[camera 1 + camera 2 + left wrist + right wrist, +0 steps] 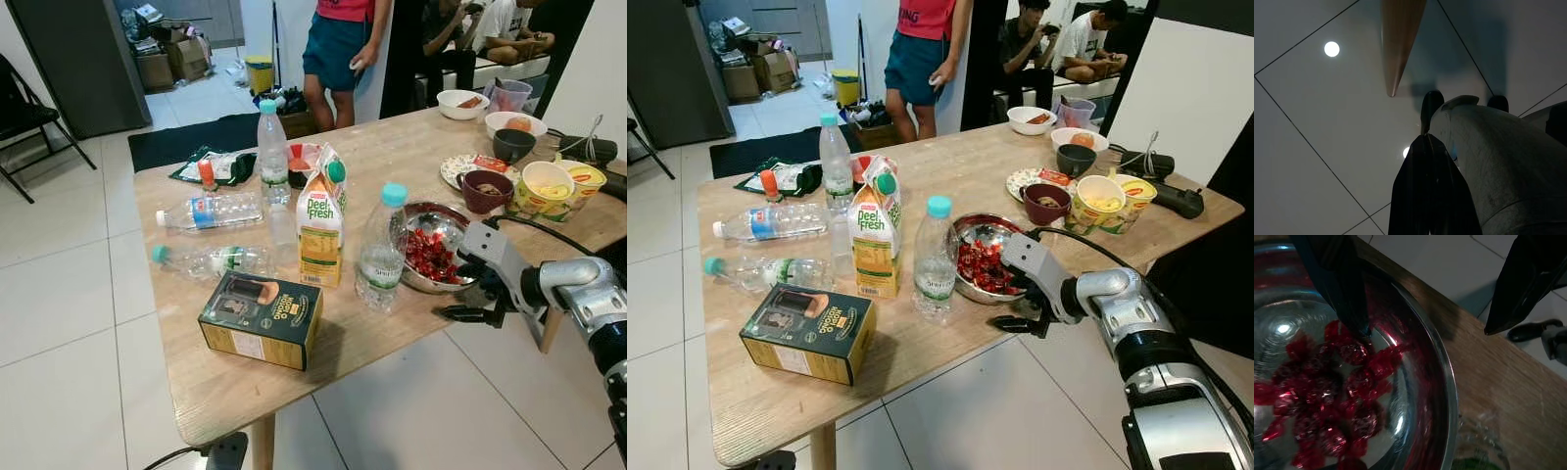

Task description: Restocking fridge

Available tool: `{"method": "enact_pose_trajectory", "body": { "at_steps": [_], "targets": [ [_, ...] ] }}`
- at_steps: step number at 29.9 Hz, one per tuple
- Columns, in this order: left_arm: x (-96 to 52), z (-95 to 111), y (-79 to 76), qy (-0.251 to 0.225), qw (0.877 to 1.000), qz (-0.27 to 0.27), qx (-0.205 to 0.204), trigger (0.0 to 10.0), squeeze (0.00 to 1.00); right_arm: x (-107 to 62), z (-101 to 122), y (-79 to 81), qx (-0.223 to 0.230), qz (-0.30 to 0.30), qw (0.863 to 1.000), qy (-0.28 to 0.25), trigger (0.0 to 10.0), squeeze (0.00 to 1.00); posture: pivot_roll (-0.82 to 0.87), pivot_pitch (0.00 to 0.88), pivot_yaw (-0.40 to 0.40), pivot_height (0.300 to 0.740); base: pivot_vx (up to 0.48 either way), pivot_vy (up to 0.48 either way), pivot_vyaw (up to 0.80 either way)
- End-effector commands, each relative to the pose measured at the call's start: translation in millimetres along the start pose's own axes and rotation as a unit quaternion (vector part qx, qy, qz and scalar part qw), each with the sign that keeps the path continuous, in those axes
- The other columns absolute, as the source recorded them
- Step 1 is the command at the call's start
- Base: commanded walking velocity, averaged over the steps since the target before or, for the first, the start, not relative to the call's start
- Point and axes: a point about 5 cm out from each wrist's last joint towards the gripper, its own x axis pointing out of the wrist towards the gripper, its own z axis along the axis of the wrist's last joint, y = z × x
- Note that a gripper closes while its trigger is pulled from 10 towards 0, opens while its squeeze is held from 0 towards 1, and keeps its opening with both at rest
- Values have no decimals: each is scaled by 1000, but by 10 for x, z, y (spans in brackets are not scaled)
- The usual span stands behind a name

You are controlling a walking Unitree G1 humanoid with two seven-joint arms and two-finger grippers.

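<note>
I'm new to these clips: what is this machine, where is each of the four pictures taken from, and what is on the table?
It is a humanoid robot. Two pictures come from its head, looking down at a wooden table; the other two come from its wrists. The right pincer is open, straddling the rim of a steel bowl of red wrapped sweets, holding nothing. The left pincer hangs over floor tiles. On the table: water bottles, a juice carton, a green box, bowls and cups. People are behind.

My right gripper [468, 290] reaches in from the frame's right, fingers spread at the rim of the steel bowl [432, 246] of red sweets. The juice carton [320, 227] stands at centre, a dark box [262, 318] below it.
</note>
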Motion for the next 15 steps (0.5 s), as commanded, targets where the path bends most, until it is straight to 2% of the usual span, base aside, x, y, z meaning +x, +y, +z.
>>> {"method": "enact_pose_trajectory", "body": {
  "at_steps": [1,7,15],
  "targets": [
    [-4,-76,-28,15,1000,-6,2,10000,0,-17,-48,1,6,-3,1000,6,10000,0,64,0,-44,740,0,0,0],
    [-4,-76,-30,15,1000,-6,2,10000,0,-30,-3,-13,8,-2,1000,-8,10000,0,64,0,-45,740,0,0,0],
    [-4,-78,-31,15,1000,-6,0,10000,0,-70,124,-30,12,6,998,-58,10000,0,65,0,-44,740,0,0,0]
  ]
}}
